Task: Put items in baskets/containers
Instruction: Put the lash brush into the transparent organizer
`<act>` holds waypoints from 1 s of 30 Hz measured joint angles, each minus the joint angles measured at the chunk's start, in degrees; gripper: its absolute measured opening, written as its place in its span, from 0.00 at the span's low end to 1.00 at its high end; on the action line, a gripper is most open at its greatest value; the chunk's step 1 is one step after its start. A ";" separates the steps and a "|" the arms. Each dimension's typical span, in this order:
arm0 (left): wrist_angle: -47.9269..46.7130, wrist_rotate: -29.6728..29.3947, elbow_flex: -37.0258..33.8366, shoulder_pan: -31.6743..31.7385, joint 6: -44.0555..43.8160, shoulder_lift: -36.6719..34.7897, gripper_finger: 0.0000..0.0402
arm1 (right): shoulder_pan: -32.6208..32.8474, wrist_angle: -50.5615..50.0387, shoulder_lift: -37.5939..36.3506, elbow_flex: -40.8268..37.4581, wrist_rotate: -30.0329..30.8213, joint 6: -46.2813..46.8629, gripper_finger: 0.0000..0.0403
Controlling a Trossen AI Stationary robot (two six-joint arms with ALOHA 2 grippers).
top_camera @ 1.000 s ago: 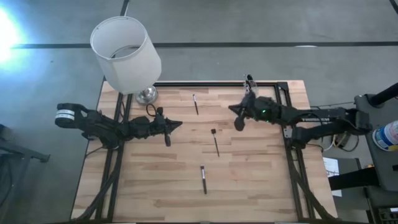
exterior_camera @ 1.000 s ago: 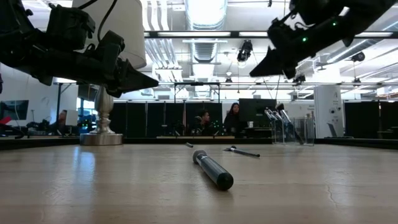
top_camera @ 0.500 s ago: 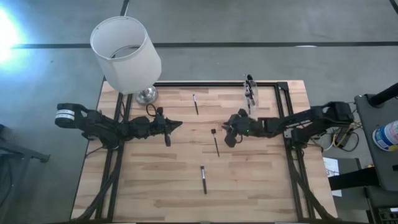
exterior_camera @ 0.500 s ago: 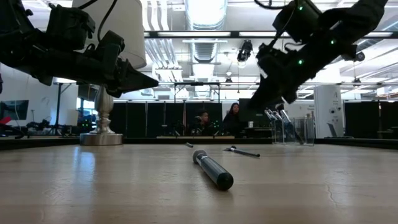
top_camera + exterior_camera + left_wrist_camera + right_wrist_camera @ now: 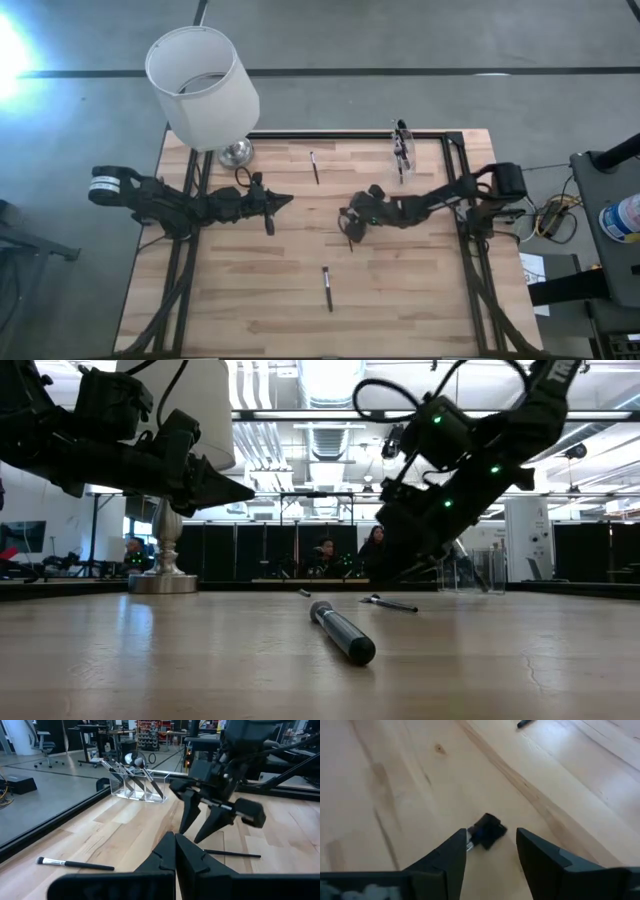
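Black brush head (image 5: 487, 831) between right gripper (image 5: 492, 851) fingers.

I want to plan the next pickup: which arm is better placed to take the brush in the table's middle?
Right. Its gripper hovers open directly over that brush, the head between its fingers. The left gripper is shut and waits farther away.

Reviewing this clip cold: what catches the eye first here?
The big white lampshade at the table's far left corner dominates. Next, the right gripper hangs open mid-table, straddling the dark head of a brush. The left gripper waits shut on the left, and a clear cup holding brushes stands at the far edge.
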 joint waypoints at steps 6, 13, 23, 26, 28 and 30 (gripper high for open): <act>-0.07 0.00 -0.02 0.00 0.00 0.00 0.00 | -1.23 -0.44 3.49 2.20 -0.18 0.08 0.38; -1.01 0.00 -0.02 -0.05 0.00 0.00 0.00 | -1.90 -0.02 4.36 2.41 -2.39 -2.31 0.30; -1.35 0.00 -0.02 -0.04 0.00 0.00 0.00 | -4.12 -0.52 4.09 3.36 -8.39 -10.38 0.09; -1.35 0.00 -0.02 -0.04 0.00 0.00 0.00 | -4.30 -1.45 3.70 3.99 -9.47 -11.88 0.04; -1.34 0.00 -0.02 -0.04 0.00 0.00 0.00 | -4.22 -2.80 3.00 4.43 -9.46 -12.07 0.03; -1.34 0.00 -0.02 -0.04 0.00 0.00 0.00 | -4.24 -4.88 1.76 5.03 -9.42 -12.09 0.03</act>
